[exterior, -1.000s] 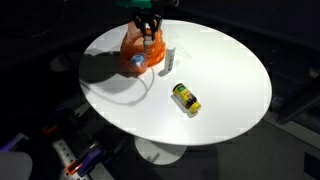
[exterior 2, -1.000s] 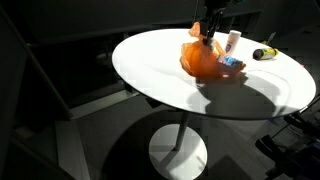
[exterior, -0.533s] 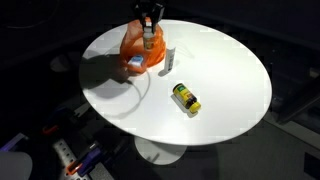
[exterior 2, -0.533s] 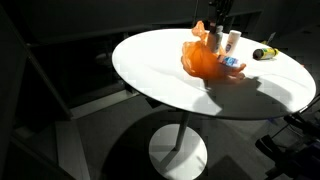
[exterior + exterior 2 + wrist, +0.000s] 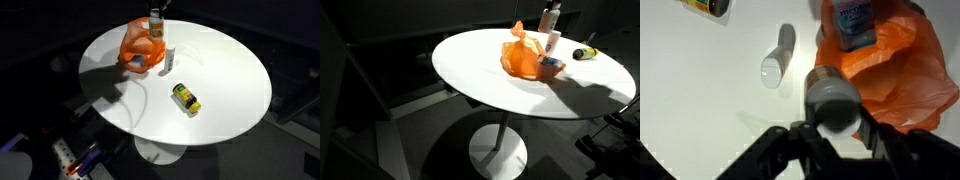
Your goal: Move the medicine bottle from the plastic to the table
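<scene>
Your work surface is a round white tabletop [image 5: 225, 105], brightly lit and visible in both exterior views [image 5: 480, 70]. It stands on a single pedestal [image 5: 503, 128] with a round pale foot [image 5: 498, 156]. The floor [image 5: 400, 150] is dark and the surroundings are near black, with little detail readable. Some coloured clutter [image 5: 75, 160] sits low beside the table, too dim to identify.

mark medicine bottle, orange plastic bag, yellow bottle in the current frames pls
medicine bottle [image 5: 155, 20]: exterior view, on its body.
orange plastic bag [image 5: 138, 48]: exterior view, on its front face.
yellow bottle [image 5: 186, 98]: exterior view, mid-label.
</scene>
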Robot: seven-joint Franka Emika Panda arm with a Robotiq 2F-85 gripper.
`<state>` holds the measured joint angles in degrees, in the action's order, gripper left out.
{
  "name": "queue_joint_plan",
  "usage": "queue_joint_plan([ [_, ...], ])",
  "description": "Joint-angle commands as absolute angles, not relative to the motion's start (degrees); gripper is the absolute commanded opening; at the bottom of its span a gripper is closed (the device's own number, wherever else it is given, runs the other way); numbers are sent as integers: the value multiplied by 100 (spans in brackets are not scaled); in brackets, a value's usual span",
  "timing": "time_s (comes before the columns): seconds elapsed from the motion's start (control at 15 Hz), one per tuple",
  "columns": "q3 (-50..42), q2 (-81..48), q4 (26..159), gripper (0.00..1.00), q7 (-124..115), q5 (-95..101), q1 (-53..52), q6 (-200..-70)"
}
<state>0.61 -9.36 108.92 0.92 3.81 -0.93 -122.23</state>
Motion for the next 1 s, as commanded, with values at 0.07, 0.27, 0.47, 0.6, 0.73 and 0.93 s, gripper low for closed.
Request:
queue_joint_plan([
  [0.07, -132, -434, 11138, 19, -126, 236, 114, -12328],
  [0.27, -275, -359, 11138, 19, -236, 214, 250, -12339],
  [0.47, -415, -413, 11127, 19, -362, 194, 376, -12402],
  [0.6, -492, -470, 11155, 19, -453, 184, 449, -12466],
  [0.73, -557, -527, 11226, 19, -495, 128, 518, -12553],
  [0.93, -641, -659, 11340, 19, -508, -17, 609, -12701],
])
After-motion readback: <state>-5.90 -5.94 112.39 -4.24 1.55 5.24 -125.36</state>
